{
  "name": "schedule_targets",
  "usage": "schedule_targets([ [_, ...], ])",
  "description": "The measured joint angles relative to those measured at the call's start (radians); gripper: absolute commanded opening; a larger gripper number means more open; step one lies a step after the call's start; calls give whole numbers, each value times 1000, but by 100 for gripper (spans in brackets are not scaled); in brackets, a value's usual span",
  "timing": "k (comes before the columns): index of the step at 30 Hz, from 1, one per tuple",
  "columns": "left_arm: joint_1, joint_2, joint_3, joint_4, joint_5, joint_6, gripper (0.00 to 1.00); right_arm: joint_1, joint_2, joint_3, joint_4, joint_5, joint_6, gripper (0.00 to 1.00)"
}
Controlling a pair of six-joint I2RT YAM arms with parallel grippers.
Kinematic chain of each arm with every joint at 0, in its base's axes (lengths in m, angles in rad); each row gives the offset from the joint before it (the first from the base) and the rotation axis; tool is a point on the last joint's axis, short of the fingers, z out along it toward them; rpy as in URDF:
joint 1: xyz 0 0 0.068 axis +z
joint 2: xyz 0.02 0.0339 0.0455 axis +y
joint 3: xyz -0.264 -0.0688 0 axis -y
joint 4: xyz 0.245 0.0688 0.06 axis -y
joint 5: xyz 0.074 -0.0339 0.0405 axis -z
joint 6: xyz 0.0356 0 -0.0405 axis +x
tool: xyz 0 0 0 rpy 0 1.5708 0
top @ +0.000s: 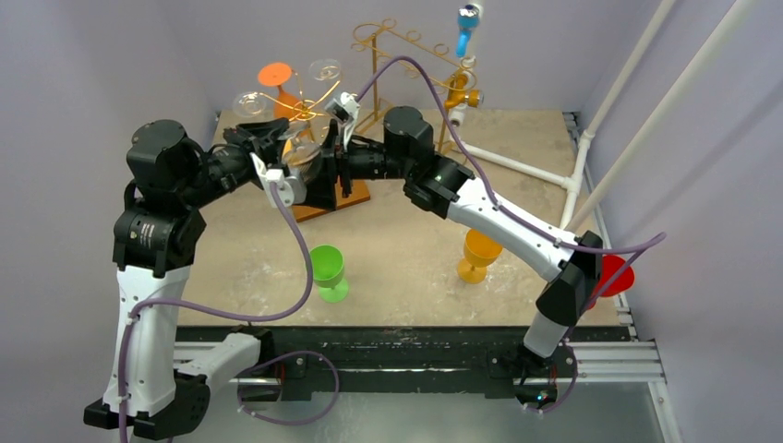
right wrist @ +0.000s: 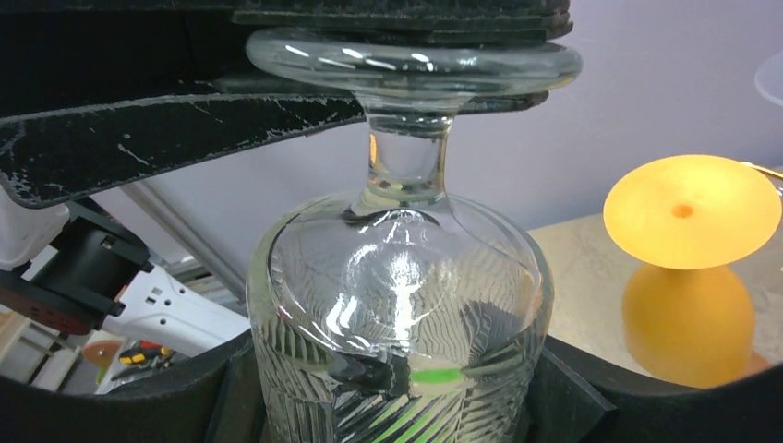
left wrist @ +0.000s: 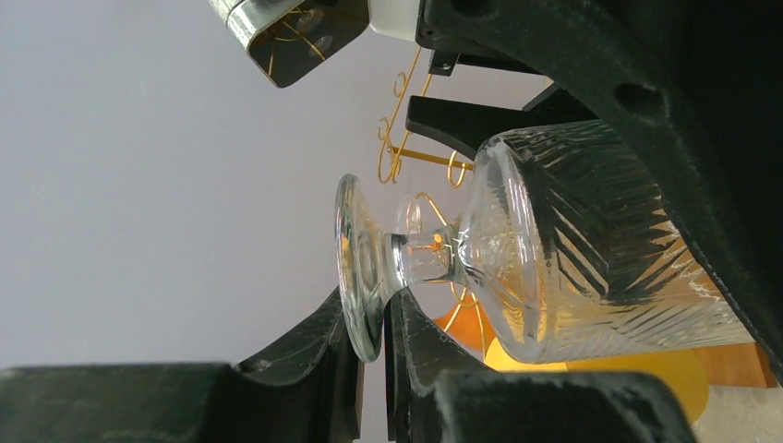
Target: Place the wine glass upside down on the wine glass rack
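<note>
Top external: both arms meet on a clear wine glass [top: 301,152], up in the air just beside the rack [top: 355,192], back left of table [top: 415,249].

L wrist cam: left gripper [left wrist: 369,323] is clenched on the rim of the glass's foot, one finger each side of the disc. R wrist cam: right gripper [right wrist: 397,397] straddles the ribbed bowl, jaws close vs both sides; can't tell if it's squeezing or just touching. Glass not on rack yet. Orange glass [top: 277,78] hangs foot-up on the rack. Green goblet [top: 328,272] & orange goblet [top: 478,254] stand upright mid-table, well apart. Red goblet [top: 617,275] at right edge, partly behind R arm.
</note>
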Motion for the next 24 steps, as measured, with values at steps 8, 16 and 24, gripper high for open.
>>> schedule_targets([
  [8,0,-36,-61,68,2,-24,95,-10,-51,-113,35,45,-45,39],
  [16,0,-24,-58,125,-38,-277,100,-133,-140,-309,101,118,-48,38],
  [24,0,77,67,138,-188,-632,100,-193,-132,-390,124,216,-133,39],
])
